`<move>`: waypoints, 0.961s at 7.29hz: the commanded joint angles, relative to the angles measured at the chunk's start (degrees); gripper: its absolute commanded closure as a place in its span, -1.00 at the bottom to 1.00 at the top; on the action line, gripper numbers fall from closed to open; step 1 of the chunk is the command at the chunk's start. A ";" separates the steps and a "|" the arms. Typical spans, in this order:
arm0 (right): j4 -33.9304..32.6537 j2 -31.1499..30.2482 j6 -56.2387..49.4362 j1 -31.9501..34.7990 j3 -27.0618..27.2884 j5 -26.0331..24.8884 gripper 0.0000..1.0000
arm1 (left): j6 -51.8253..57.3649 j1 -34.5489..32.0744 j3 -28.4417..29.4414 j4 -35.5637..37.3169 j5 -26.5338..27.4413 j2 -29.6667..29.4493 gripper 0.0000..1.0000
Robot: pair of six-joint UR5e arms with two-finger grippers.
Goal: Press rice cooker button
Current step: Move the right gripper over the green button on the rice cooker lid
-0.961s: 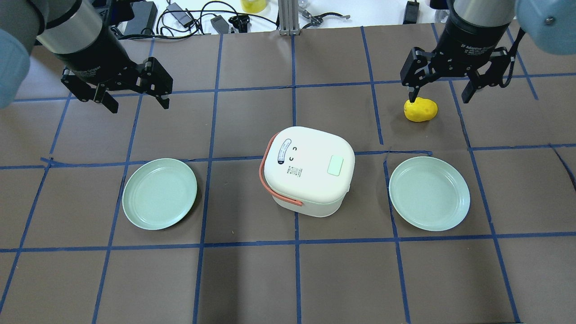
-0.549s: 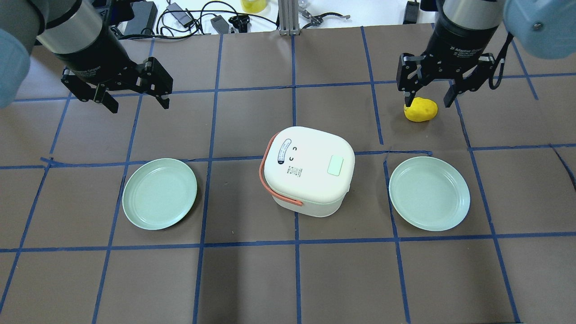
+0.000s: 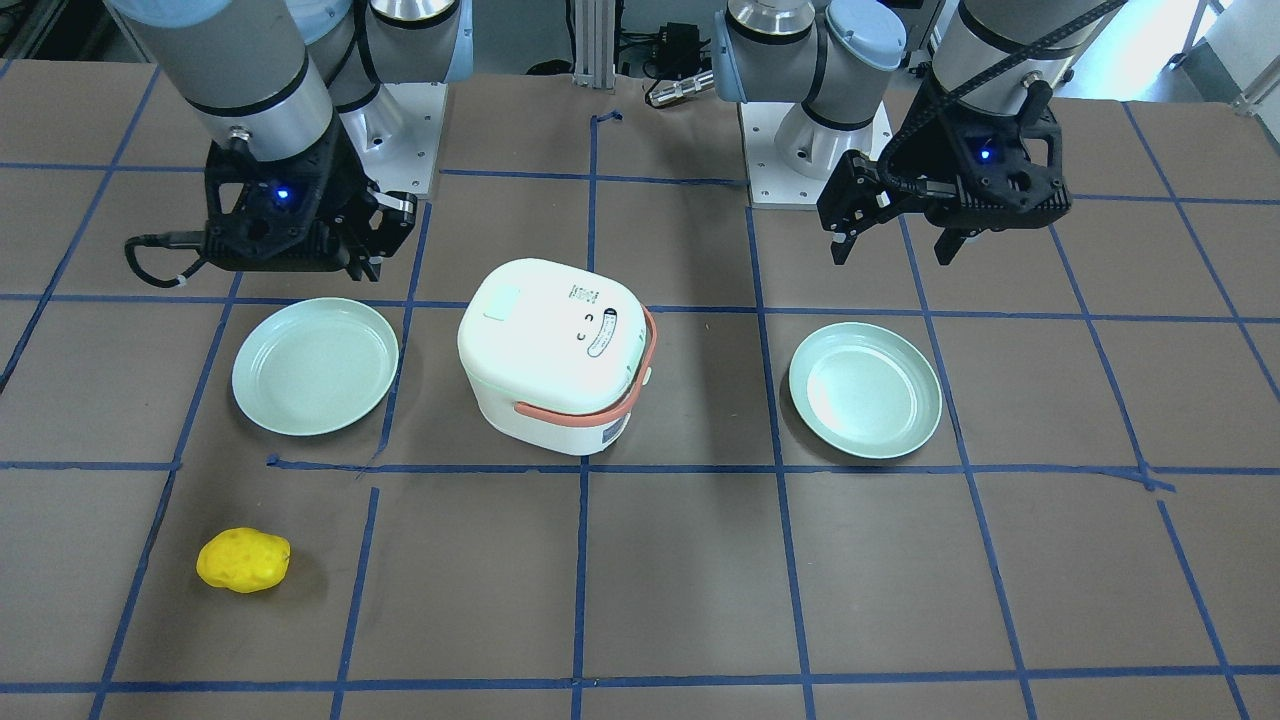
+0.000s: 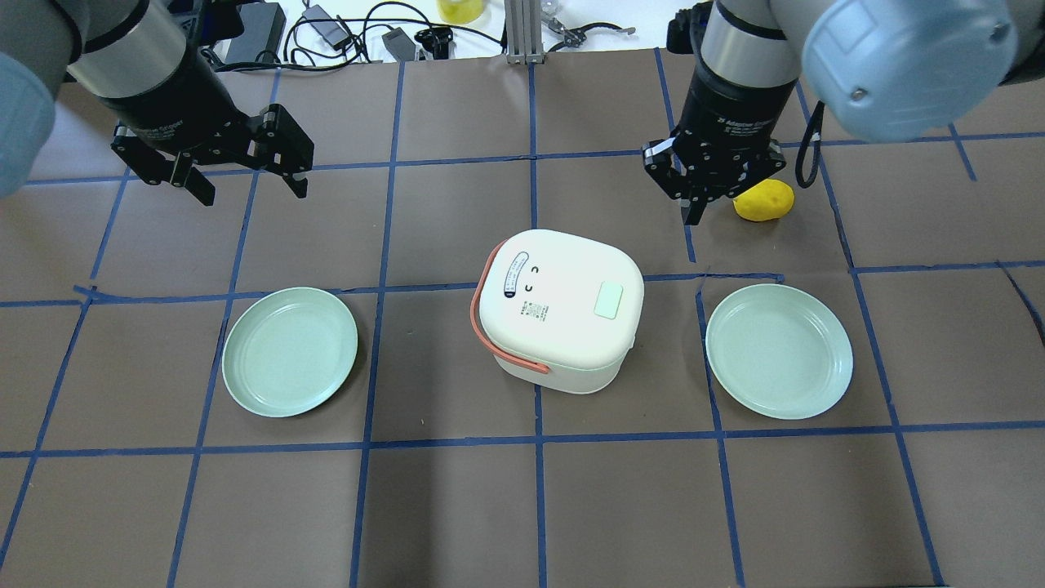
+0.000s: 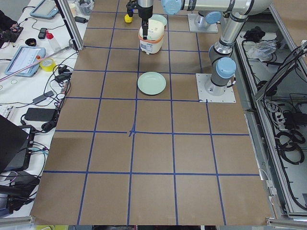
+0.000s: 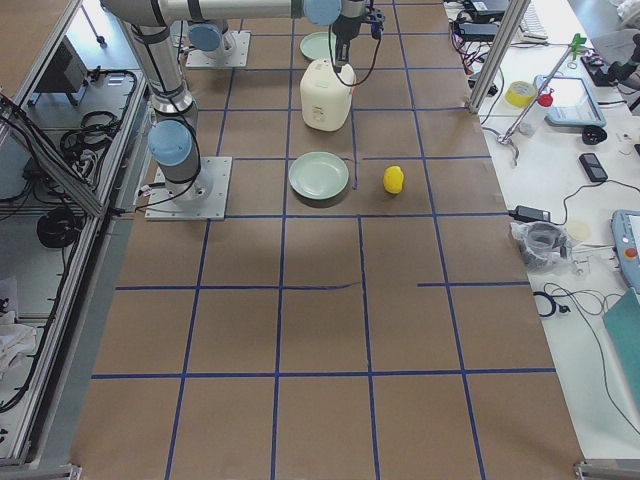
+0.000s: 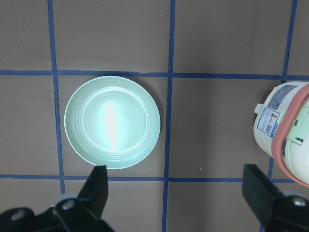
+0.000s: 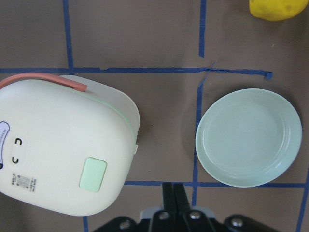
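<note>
The right gripper [image 4: 695,211], fingers pressed together on nothing, is hovering off the cooker's [image 4: 555,327] far right corner, just beside a yellow lump [image 4: 767,200]. The left gripper [image 4: 251,193] is hanging spread wide, well apart. The button [image 4: 608,300] is sitting on the lid near its right edge. A descent off-centre risks the tips landing on bare lid, or shoving the cooker toward the right plate [image 4: 780,351].

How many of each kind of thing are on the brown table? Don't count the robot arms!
Pale green round plates: 2
White rice cooker with orange handle: 1
Yellow lumpy potato-shaped toy: 1
Total: 4
</note>
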 commanded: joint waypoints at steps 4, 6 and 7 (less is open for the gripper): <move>-12.43 1.76 5.88 5.33 10.66 2.46 1.00 | 0.00 0.00 0.05 0.00 0.00 0.00 -1.00; -12.97 2.46 5.97 5.33 11.11 2.38 1.00 | 0.00 0.00 -0.04 0.00 0.00 0.00 -1.00; -13.06 2.73 5.97 5.33 11.11 2.46 1.00 | 0.00 0.00 0.05 0.00 0.00 0.00 -1.00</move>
